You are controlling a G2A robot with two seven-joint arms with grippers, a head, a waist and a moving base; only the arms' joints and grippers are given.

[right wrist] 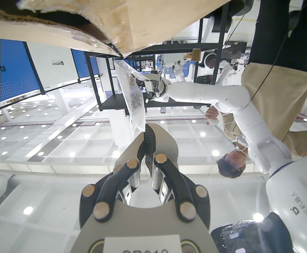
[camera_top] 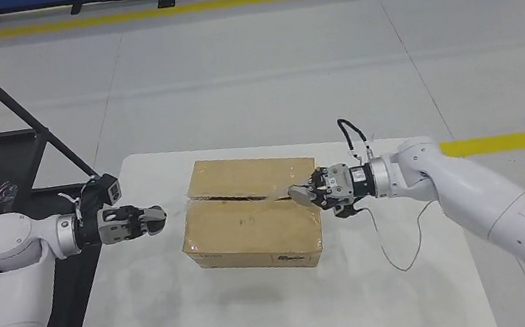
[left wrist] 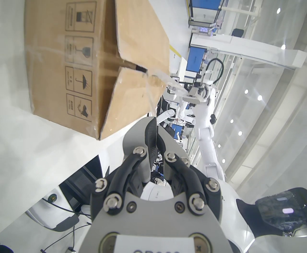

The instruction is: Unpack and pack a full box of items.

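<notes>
A brown cardboard box point(camera_top: 250, 216) stands in the middle of the white table point(camera_top: 152, 310), its top flaps closed along a seam. Just left of the box, my left gripper point(camera_top: 159, 218) is shut on the end of a thin clear tape strip point(left wrist: 150, 95) that runs from the seam on the box point(left wrist: 72, 60). At the box's right edge, level with the seam, my right gripper point(camera_top: 299, 195) is shut on another length of clear tape point(right wrist: 134, 100) peeled off the box point(right wrist: 156, 19). The flap edges gape slightly at both ends.
A thin black cable point(camera_top: 405, 244) loops over the table beside the right arm. A black frame post point(camera_top: 12, 108) slants behind the left arm. Bare tabletop lies in front of the box and to its left.
</notes>
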